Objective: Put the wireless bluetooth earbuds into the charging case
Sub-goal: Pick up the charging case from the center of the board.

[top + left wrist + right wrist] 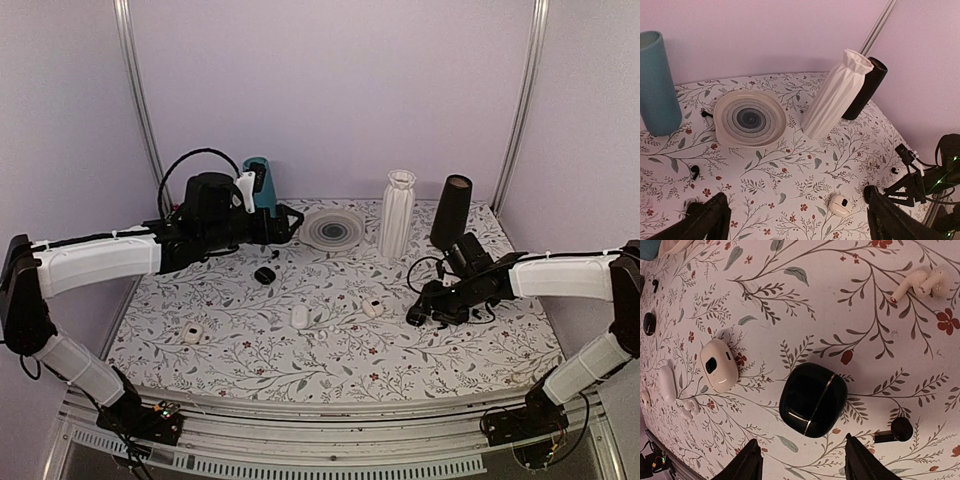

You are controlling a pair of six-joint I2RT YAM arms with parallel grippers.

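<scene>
1. Two white earbuds [917, 282] lie touching each other on the floral worktop [850, 305], well apart from the right tool [802, 452]. One black earbud [897, 430] lies just beside one of that tool's fingers and near the black case [812, 400].
2. Handling, as a judgement: each bud looks like hard, glossy plastic. It is likely very light, stiff and slippery, and apt to roll or skate away under a clumsy pinch.
3. Best hold, by the look of it: across the narrow stem, with the rounded head left free to drop into its socket. A pinch on the round head would probably squirt the bud out.
4. The black case is a smooth, rounded pebble lying flat with its lid shut, a thin bright seam running round it. It looks rigid and slick, so it should be held across its flatter sides. The lid will have to come up before any bud can go in.
5. The white case [719, 365] lies well apart from the black one. It has a dark oval patch on top and is also shut, as far as can be told.
6. The right tool's fingers stand apart, one to each side just short of the black case, touching nothing.
7. The left tool [800, 220] is spread wide above the worktop with nothing between its fingers. It is near the back, where a striped plate [722, 107] sits.
8. No brand, label or lettering can be read on any case or bud.
</scene>
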